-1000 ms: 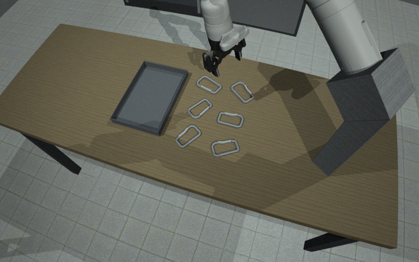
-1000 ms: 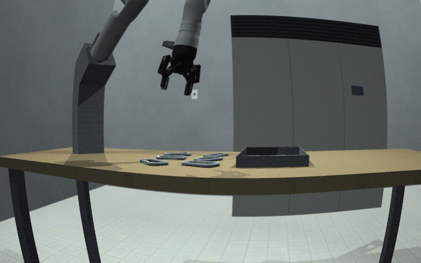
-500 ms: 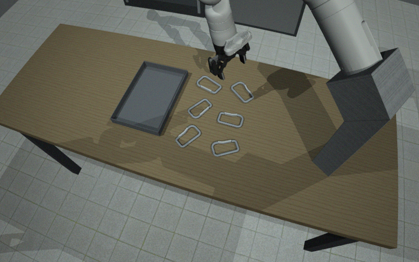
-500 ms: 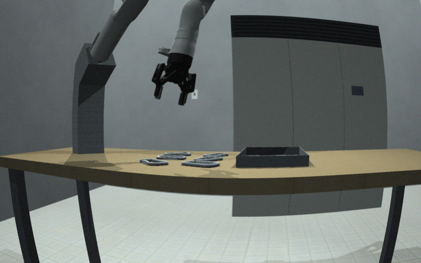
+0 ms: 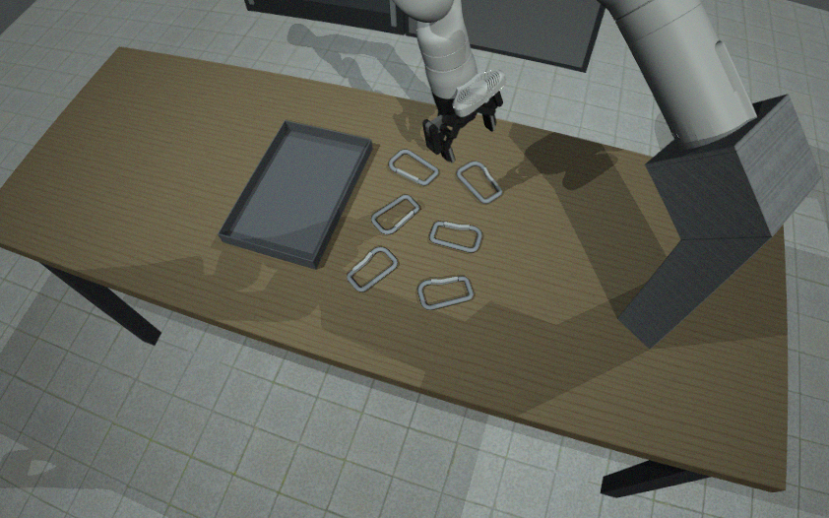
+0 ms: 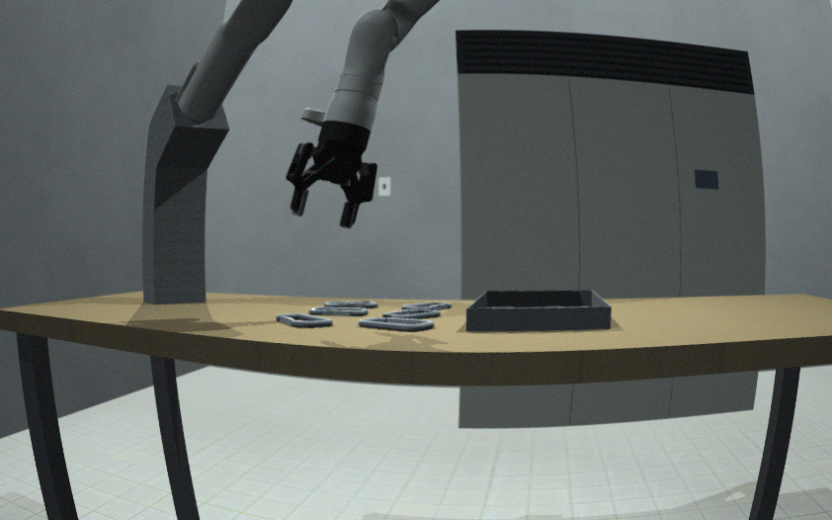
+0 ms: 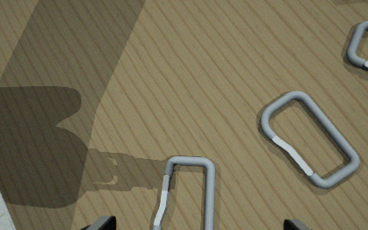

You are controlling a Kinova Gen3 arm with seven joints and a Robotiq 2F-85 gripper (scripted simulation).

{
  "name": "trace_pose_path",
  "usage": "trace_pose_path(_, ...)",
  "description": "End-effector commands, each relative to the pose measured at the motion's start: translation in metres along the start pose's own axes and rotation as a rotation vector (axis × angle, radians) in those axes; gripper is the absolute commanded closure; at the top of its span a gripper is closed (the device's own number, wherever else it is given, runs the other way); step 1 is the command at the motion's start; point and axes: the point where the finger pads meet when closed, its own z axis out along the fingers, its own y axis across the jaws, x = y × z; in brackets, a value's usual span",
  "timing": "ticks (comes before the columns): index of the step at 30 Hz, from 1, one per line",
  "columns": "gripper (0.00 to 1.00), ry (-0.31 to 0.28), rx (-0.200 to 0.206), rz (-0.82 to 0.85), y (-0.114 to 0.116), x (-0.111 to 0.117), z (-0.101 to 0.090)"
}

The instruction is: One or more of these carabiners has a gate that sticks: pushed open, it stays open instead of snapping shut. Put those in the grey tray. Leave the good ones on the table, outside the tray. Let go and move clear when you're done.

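Six carabiners flat on table, beside grey tray, none inside. Gripper spread wide, empty, hovering high above nearest carabiner, which lies between fingertips in wrist view.

The table is seen whole from high above in the top view. It is viewed from low, near edge height, across the room in the exterior view. A close patch straight below is covered by the wrist view; carabiners are shared by all three.

Wrist view: nearest carabiner cut by bottom edge; gripper fingertips barely showing.
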Motion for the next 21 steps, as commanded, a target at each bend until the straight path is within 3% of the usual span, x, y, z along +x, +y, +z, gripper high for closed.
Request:
trace_pose_path(1,0.00,-0.094,-0.122,0.020,-0.0198,-0.0025,0.0203)
trace_pose_path(21,0.00,-0.081,-0.117,0.025,-0.0263,-0.0048,0.0300)
